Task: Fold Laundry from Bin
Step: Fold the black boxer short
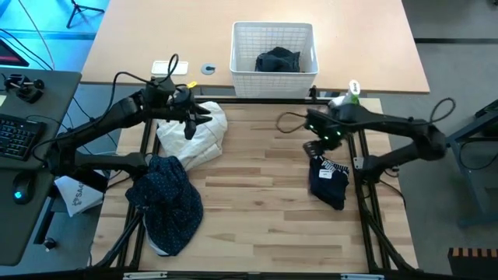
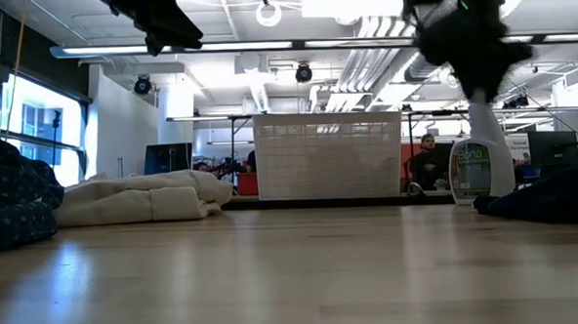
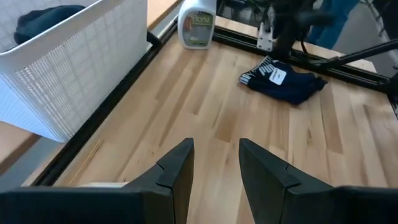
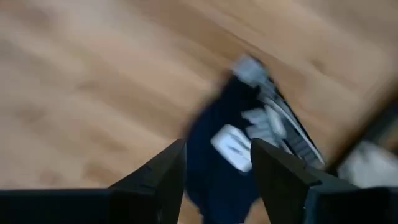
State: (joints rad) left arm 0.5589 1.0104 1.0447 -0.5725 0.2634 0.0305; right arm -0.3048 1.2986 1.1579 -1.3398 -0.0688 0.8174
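The white lattice bin [image 1: 272,48] stands at the table's far middle with a dark garment [image 1: 278,60] lying in it. A navy dotted shirt [image 1: 165,201] lies crumpled at the near left. On the right lies a dark navy piece [image 1: 328,180] with a white label [image 4: 229,147]. My right gripper [image 4: 217,163] hangs open above it, pointing down, clear of the cloth. My left gripper [image 3: 216,169] is open and holds nothing. It hovers over the cream cloth bag [image 1: 192,134] at the far left, slanting down toward the table's middle.
A spray bottle [image 1: 352,92] stands at the far right beside the bin's corner. The black table frame [image 1: 366,194] runs along the right edge next to the navy piece. Bare wood [image 1: 257,202] lies between the dotted shirt and the navy piece.
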